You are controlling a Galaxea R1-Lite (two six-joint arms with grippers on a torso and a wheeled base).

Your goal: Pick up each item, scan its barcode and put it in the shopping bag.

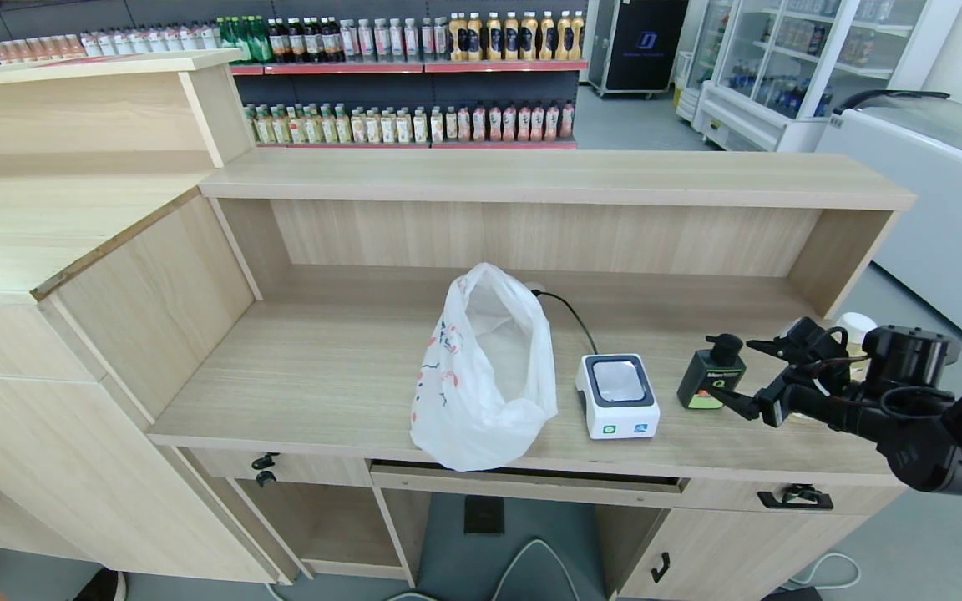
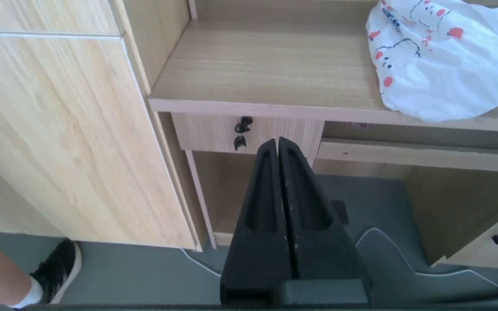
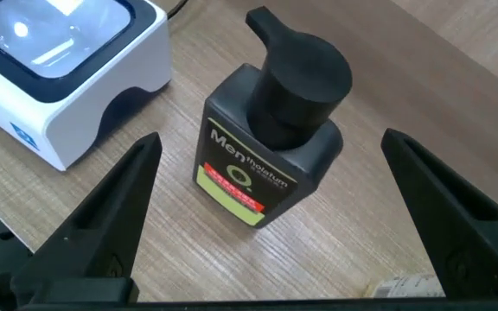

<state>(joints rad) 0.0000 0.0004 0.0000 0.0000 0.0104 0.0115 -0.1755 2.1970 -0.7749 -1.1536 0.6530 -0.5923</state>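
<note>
A dark pump bottle [image 1: 710, 378] with a green and red label stands upright on the counter, right of the white barcode scanner [image 1: 616, 394]. My right gripper [image 1: 744, 376] is open just right of the bottle, one finger on either side of it [image 3: 271, 147], not touching. The scanner's corner [image 3: 54, 78] is beside the bottle. A white plastic shopping bag [image 1: 485, 367] with red print stands open left of the scanner. My left gripper [image 2: 277, 149] is shut and empty, held low in front of the counter's drawers, with the bag [image 2: 443, 56] above it.
A white-capped container [image 1: 855, 327] stands behind my right arm on the counter's right end. The scanner's black cable [image 1: 569, 313] runs to the back wall. A raised shelf [image 1: 556, 177] overhangs the counter; a tall cabinet side [image 1: 155, 292] bounds it on the left. Drawer handles [image 2: 243, 130] sit below.
</note>
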